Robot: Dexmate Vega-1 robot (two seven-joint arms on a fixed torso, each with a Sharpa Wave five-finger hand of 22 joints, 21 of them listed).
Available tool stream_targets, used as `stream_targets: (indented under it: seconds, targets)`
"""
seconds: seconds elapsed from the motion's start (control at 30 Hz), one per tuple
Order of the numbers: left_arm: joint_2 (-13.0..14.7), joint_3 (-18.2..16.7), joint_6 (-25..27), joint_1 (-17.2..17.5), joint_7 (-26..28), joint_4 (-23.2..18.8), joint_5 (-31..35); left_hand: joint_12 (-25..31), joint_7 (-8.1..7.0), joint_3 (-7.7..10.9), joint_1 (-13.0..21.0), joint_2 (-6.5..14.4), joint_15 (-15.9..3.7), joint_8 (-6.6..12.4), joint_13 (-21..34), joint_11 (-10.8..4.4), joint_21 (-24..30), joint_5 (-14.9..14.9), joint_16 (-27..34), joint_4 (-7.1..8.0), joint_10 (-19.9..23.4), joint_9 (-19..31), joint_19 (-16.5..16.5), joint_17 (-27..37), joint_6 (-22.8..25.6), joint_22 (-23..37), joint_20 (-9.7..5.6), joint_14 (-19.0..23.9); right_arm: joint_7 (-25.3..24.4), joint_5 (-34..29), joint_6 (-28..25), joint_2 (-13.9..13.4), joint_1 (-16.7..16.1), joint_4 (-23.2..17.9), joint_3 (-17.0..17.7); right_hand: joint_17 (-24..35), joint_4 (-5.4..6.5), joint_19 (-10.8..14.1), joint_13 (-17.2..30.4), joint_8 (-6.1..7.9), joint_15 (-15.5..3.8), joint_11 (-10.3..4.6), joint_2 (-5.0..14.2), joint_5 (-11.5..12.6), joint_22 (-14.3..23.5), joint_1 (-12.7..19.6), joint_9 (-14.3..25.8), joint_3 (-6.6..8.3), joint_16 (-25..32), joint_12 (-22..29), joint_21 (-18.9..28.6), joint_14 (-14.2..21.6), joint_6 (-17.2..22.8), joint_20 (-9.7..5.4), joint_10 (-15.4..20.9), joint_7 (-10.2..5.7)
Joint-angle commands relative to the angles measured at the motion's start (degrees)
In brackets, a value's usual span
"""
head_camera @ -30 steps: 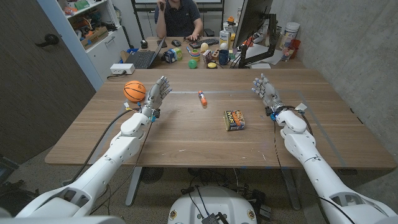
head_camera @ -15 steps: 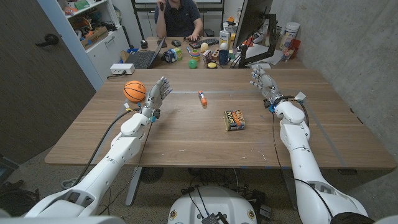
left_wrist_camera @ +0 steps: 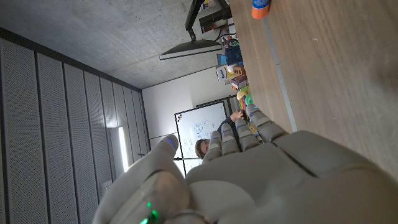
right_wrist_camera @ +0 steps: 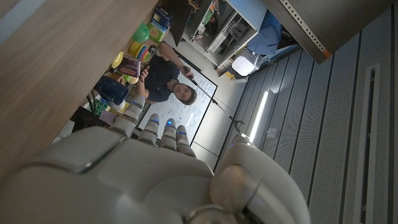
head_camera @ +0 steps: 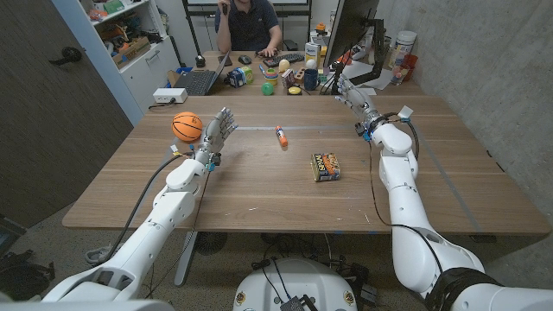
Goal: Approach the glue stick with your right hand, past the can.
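The glue stick (head_camera: 281,136), white with an orange cap, lies on the wooden table (head_camera: 259,194) left of centre toward the far side; its cap also shows in the left wrist view (left_wrist_camera: 261,7). The flat can (head_camera: 326,167), with an orange printed lid, sits nearer and to the right of it. My right hand (head_camera: 354,101) hangs with fingers apart and holds nothing, near the table's far right edge, beyond and right of the can; the right wrist view shows its palm (right_wrist_camera: 155,177). My left hand (head_camera: 219,131) stands raised and empty left of the glue stick, its palm seen in the left wrist view (left_wrist_camera: 249,177).
An orange basketball (head_camera: 187,126) sits just left of my left hand. Along the far edge stand a laptop (head_camera: 197,81), a monitor (head_camera: 354,39), and several toys and cups. A person (head_camera: 248,22) sits behind the table.
My right hand has moved away from me and a little to the left, toward the far right edge, and the forearm has swung in. The left arm, can and glue stick have stayed put.
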Motion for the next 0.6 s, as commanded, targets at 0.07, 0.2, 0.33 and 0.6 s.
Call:
stream_targets:
  seconds: [0.07,0.2,0.33,0.6]
  targets:
    - [-1.6,-2.7,0.4,1.0,-1.4,-0.6,0.6,0.2,0.46,0.45,0.4,0.0,0.14,0.24,0.2,0.14,0.0,0.4,0.3,-0.16,0.5,0.1,0.6,0.1,0.1,0.3,0.02,0.5,-4.3,-13.7,8.1,1.8,4.9,2.1,-1.6,0.1,-0.2,-0.6,0.0,0.71,0.93,0.09,-0.81,-0.1,0.1,0.2,0.0,-0.44,0.2,0.5,-0.4,-0.2,0.5,0.44,0.3,-1.37]
    - [-2.0,-3.3,0.5,1.5,-1.8,-1.0,0.5,0.2,0.47,0.45,0.4,0.0,0.22,0.24,0.2,0.16,0.0,0.4,0.2,-0.17,0.5,0.1,0.6,0.1,0.1,0.3,0.05,0.5,-5.9,-17.3,9.2,1.6,5.6,2.4,-2.8,0.2,-0.22,-0.4,0.0,0.94,1.39,-0.25,-1.77,-0.2,0.1,-0.3,0.0,-1.24,0.4,0.7,-0.5,-0.2,1.0,2.04,0.4,-3.44]
    - [-2.4,-3.8,0.3,2.0,-1.8,-1.2,0.7,0.2,0.42,0.45,0.4,-0.1,0.26,0.23,0.2,0.14,0.0,0.4,0.2,-0.17,0.5,0.1,0.6,0.1,0.1,0.3,0.04,0.5,-11.5,-21.0,14.0,1.2,6.6,5.2,-4.0,0.2,-0.22,-0.3,0.0,0.3,0.49,-2.33,-2.79,-0.3,0.1,-0.8,0.0,-2.2,0.7,1.1,-0.7,0.2,-1.0,2.28,1.2,-2.61]
    - [-2.8,-4.8,0.7,3.0,-1.5,-1.9,1.2,0.2,0.39,0.44,0.3,-0.1,0.27,0.24,0.2,0.16,-0.1,0.5,0.3,-0.17,0.5,0.1,0.6,0.1,0.1,0.3,0.06,0.5,-23.4,-38.0,11.4,-0.4,5.6,1.2,-10.2,0.1,-0.72,0.7,0.0,0.47,0.15,-2.36,-2.9,0.0,0.0,0.0,0.0,-2.58,0.8,0.8,-0.7,0.6,-3.1,3.58,0.9,-4.72]
